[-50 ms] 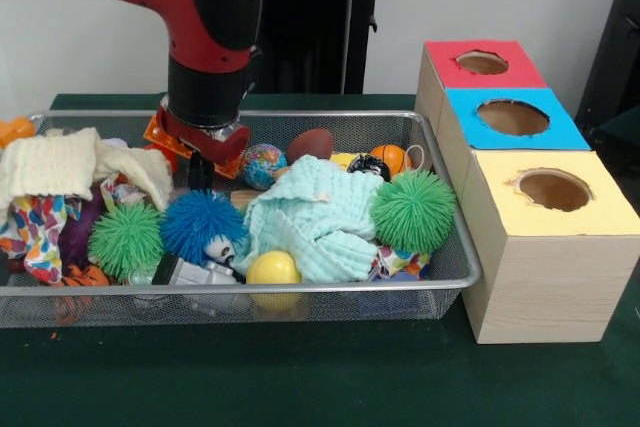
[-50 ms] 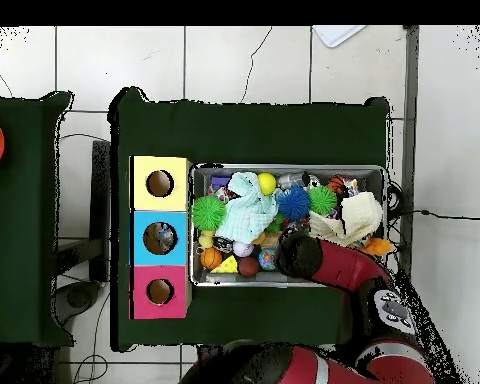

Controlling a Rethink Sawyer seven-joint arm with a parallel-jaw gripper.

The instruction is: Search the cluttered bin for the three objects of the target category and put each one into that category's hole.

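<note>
Tool (image 1: 200,172) lowered into wire bin (image 1: 440,162) (jaw state unclear) beside blue spiky ball (image 1: 203,223); no legible writing.

You see the wire bin (image 2: 196,226) crammed with toys; just left of it stand the yellow box (image 2: 160,166), blue box (image 2: 160,220) and red box (image 2: 160,273); the red arm (image 2: 346,272) reaches over the bin's lower right part; a pale green cloth (image 2: 248,208) lies inside.

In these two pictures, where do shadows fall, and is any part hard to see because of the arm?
Front view: soft even light, a faint shadow under the wire bin on the green table; the arm hides the toys behind it, and its jaws are partly visible. Overhead view: the arm covers the bin's lower right part; the box holes look dark.
</note>
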